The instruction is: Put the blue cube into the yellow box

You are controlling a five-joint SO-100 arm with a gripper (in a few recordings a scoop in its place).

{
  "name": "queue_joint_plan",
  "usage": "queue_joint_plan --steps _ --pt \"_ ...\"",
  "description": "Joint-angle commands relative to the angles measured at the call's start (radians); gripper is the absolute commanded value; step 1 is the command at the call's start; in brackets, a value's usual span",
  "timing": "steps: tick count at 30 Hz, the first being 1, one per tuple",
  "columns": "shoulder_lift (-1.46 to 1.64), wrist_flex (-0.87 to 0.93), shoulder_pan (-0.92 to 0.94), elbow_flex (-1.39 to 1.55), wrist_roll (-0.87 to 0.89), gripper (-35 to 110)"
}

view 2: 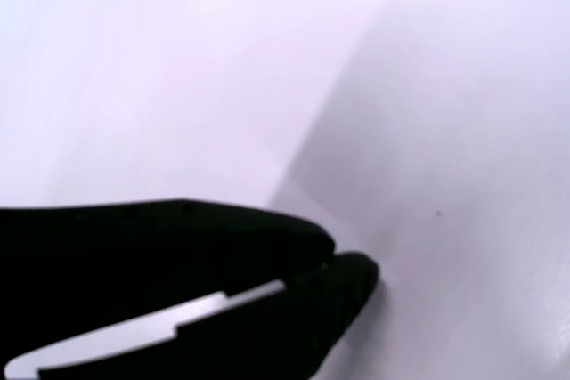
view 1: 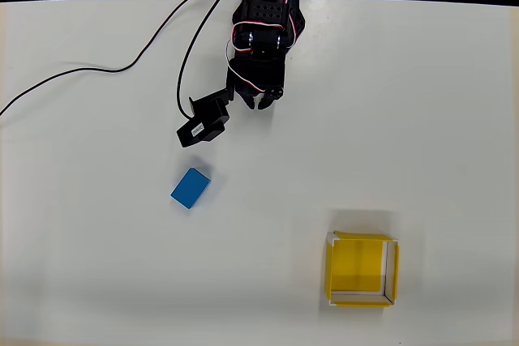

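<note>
While the black two-finger gripper (view 1: pixel 258 101) hangs with fingers together, apparently empty, the small matte blue cube (view 1: pixel 190 188) lies well up-left of the shallow yellow box (view 1: pixel 362 270); a white camera label is unreadable.

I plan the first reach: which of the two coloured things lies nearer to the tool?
The blue cube; it lies just below the tool, while the yellow box sits far at lower right.

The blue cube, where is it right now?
In the overhead view, the blue cube lies on the white table, left of centre, below the gripper.
</note>
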Motion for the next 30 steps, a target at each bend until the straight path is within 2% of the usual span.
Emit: queue_joint_plan --steps 1,12,17,23,30 --pt "0.028 0.017 0.008 0.029 -0.006 0" --pt "0.028 0.017 0.008 0.029 -0.003 0" --pt "0.028 0.011 0.028 0.028 -0.069 0" --pt "-0.146 -0.183 0.084 -0.123 -0.034 5" --pt "-0.592 -0.399 0.196 -0.526 0.144 26"
